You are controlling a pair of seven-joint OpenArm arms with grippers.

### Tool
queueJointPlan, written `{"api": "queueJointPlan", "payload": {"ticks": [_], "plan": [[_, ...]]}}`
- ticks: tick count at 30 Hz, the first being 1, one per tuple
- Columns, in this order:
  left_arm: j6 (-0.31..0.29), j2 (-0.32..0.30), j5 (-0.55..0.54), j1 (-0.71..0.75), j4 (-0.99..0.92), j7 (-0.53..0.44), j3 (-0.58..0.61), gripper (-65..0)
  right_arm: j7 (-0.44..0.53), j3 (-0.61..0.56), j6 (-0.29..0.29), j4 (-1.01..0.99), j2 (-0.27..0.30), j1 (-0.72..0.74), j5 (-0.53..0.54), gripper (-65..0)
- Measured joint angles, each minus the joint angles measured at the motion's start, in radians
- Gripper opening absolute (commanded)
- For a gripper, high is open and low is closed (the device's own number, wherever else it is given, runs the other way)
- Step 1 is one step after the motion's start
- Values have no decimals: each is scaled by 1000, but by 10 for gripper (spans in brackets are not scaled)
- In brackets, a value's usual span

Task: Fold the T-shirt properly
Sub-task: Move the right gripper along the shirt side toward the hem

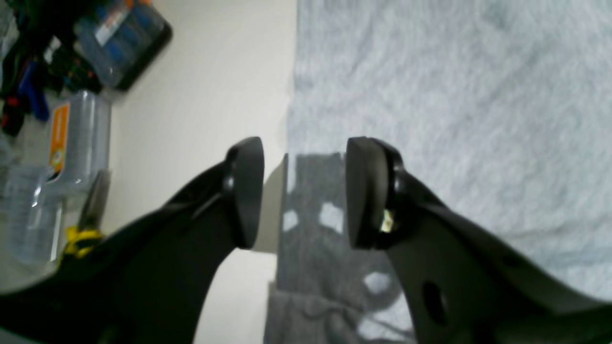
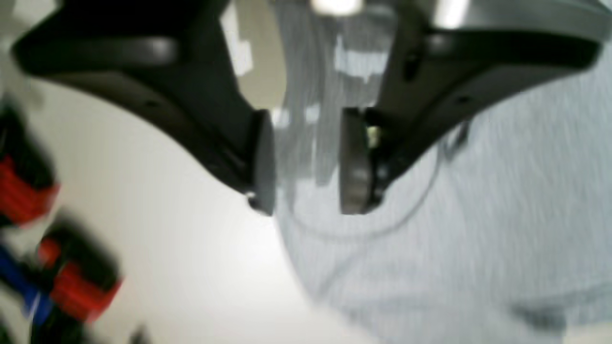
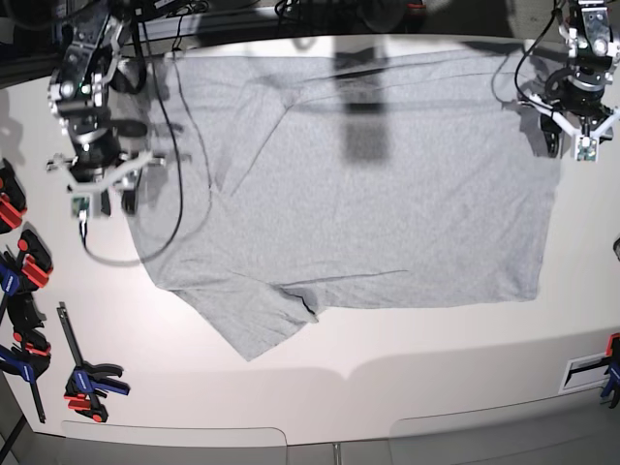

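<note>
One T-shirt [image 3: 368,194], light heather-grey, spread flat and plain side up across the far half of a white table [image 3: 407,378]. One short sleeve [image 3: 247,315] juts toward the near left corner of the cloth; shallow creases run along the near hem. No lettering is visible.

Two grippers, both empty:
- Right gripper [image 3: 107,189], at the scene's left, poised over the shirt's left edge. Wrist view shows its jaws parted a moderate gap, nothing between them [image 2: 306,162], cloth and table edge below; that view is blurred.
- Left gripper [image 3: 579,136], at the scene's far right, above the shirt's far right corner. Its wrist view shows the jaws [image 1: 303,191] moderately apart, straddling the cloth's edge without gripping it, shadow falling on the fabric.

Several clamps [image 3: 19,262] with red and blue handles lie along the table's left edge, well apart from the shirt. Another clamp [image 3: 87,378] rests near the right front corner.
</note>
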Motion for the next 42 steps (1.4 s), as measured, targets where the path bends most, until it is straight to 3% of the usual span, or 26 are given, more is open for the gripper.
{"api": "queueJointPlan", "payload": {"ticks": [3,7,11,14,16,19,21,26,32,42], "plan": [[0,-2,1,0,0,-3,1,-388,20,0,10,-34,5,102,-16,-414],[0,-1,-1,5,0,2,1,-388,21,1,45,-256,44,288,-21,-364],[0,-3,-3,2,0,20,1,-388,22,0,120,-665,117,541,17,-320],[2,-3,-2,4,0,19,0,-388,27,-8,227,-1059,198,781,73,-320],[3,-2,-3,5,0,19,1,-388,51,-54,268,-1352,255,947,56,-319],[3,0,-3,6,0,20,1,-388,155,-176,270,-1715,308,1125,-93,-319],[3,0,0,5,0,20,1,-388,179,-270,233,-1844,308,1159,-133,-319],[3,0,-2,5,0,20,1,-388,155,-446,193,-1865,253,1144,-132,-320],[3,1,0,5,0,19,1,-388,175,-493,173,-1861,169,1151,-127,-320],[3,0,-4,2,0,19,1,-388,187,-493,174,-1861,166,1150,-123,-372]]}}
